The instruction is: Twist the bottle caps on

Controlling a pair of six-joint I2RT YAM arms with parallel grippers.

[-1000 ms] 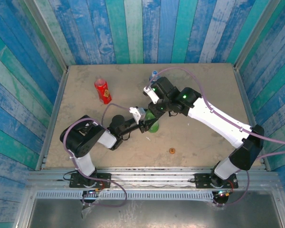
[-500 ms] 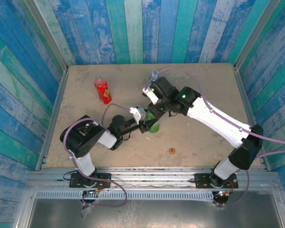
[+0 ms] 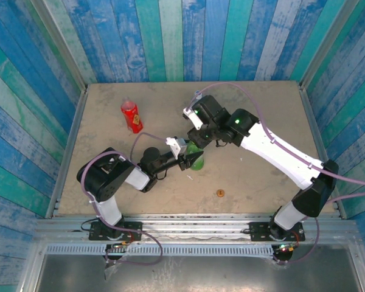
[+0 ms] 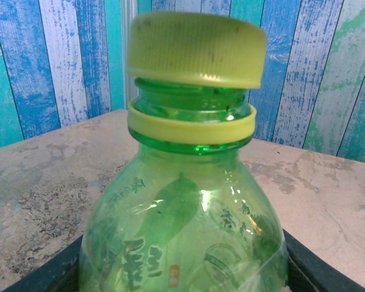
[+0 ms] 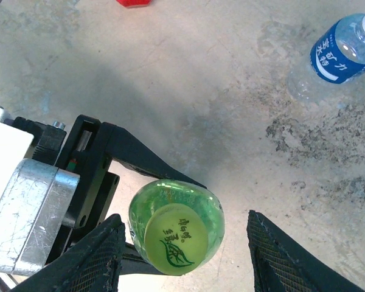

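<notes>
Jaws: L gripper (image 3: 190,160) clamps green bottle (image 4: 182,231), cap (image 4: 196,48) on neck; R gripper (image 5: 184,243) spread round it.

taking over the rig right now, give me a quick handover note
Left gripper: shut on the green bottle, holding it upright.
Right gripper: open above it, fingers either side of the green cap, not touching.
Done: green cap is on the neck, with a gap showing below it, so perhaps not tight.
Left: orange cap lies loose on the table; red bottle far left; clear bottle further back, top cut off from view.
</notes>
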